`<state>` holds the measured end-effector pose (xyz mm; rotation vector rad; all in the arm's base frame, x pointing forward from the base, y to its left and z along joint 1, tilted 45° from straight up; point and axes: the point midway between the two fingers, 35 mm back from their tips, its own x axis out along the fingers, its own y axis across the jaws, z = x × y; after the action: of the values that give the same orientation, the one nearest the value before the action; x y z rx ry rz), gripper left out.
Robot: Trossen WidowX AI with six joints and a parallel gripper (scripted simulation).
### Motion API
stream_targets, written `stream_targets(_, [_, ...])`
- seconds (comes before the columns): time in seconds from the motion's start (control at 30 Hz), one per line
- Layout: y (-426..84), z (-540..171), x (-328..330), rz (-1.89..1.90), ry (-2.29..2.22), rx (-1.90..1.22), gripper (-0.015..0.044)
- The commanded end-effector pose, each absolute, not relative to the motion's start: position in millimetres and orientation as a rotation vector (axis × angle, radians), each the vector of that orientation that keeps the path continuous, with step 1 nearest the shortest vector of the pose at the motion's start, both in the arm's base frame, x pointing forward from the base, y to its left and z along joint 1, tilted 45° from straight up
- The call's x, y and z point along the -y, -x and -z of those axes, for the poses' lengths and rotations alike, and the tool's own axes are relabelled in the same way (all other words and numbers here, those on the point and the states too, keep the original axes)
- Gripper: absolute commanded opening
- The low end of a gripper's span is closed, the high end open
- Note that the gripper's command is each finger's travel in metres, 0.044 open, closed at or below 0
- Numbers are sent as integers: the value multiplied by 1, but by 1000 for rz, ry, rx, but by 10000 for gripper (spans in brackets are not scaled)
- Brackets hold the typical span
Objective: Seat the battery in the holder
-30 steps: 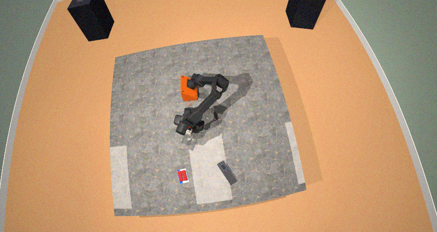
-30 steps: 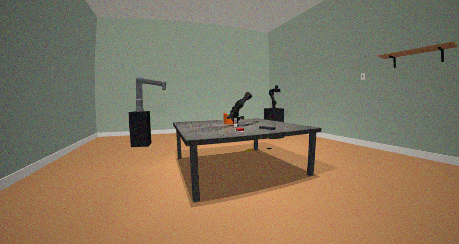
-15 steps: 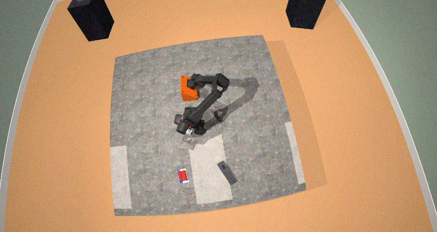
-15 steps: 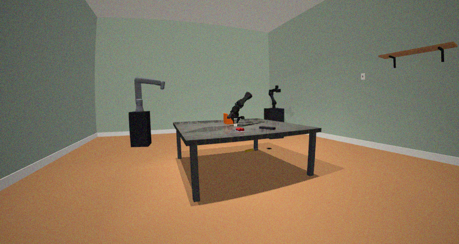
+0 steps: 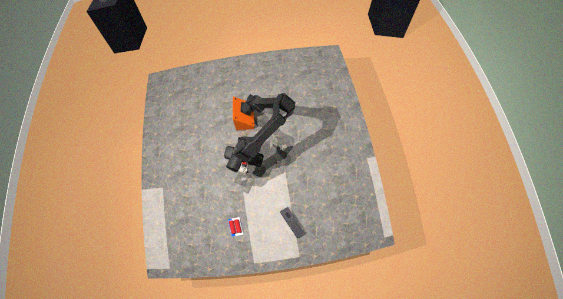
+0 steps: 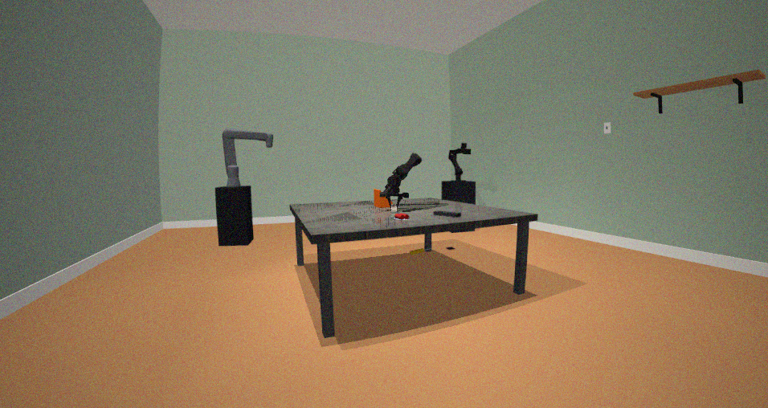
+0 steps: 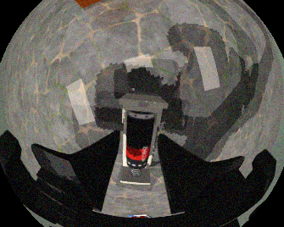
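From above, the arm (image 5: pixel 268 132) (image 6: pixel 397 178) hides much of the holder (image 5: pixel 244 170) (image 6: pixel 394 209) (image 7: pixel 135 181), leaving only a red bit of the battery (image 5: pixel 244 164) (image 7: pixel 138 152) showing. In the exterior view the holder is a pale speck, too small to show the battery's seating. From the wrist, the contact at the spring (image 7: pixel 136 171) is too fine to judge. The orange base (image 7: pixel 87 2) is cut off at the far edge, as are both black pedestals (image 5: pixel 118 25) (image 5: pixel 394 13) from above.
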<state>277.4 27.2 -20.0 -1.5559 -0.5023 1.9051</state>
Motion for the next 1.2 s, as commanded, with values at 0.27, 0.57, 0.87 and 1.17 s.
stream_targets(0.27, [-283, -9, 3, -1902, 1572, 496, 340])
stream_targets(0.57, [-283, -37, 30, -1907, 1574, 502, 440])
stream_targets(0.87, [-283, -37, 30, -1907, 1574, 502, 440])
stream_targets(1.17, [-283, -37, 30, -1907, 1574, 502, 440])
